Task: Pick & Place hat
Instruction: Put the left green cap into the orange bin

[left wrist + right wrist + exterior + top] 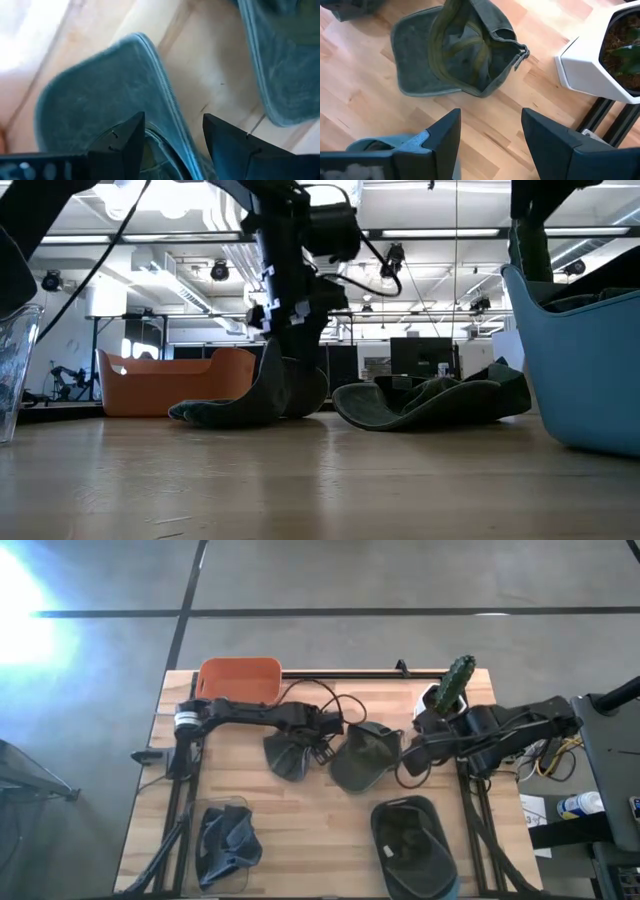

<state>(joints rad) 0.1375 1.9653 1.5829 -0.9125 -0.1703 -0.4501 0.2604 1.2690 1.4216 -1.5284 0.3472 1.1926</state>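
A dark green hat (pixel 283 758) lies left of the table's middle, its brim (pixel 215 412) on the wood and its crown standing up (pixel 275 380). My left gripper (pixel 300 740) is over it, open; in the left wrist view its fingers (pixel 125 145) stand on either side of the hat's stitched edge (pixel 165 105). A second green hat (pixel 362 758) lies inside-up at the middle (pixel 460 50). My right gripper (pixel 412 748) hovers open to the right of that hat, above bare wood (pixel 490 120). My left gripper comes at the hat from above, its fingers astride the stitched outer edge (pixel 172 150) of the brim. The gap between the fingers is wide, and I cannot tell whether either finger touches the cloth.
An orange bin (pixel 240 680) stands at the far edge. A cactus in a white pot (pixel 450 690) is at far right. At the near edge, a clear bin (pixel 225 840) and a blue bin (pixel 415 845) each hold a hat. Cables (pixel 330 700) trail behind the left gripper.
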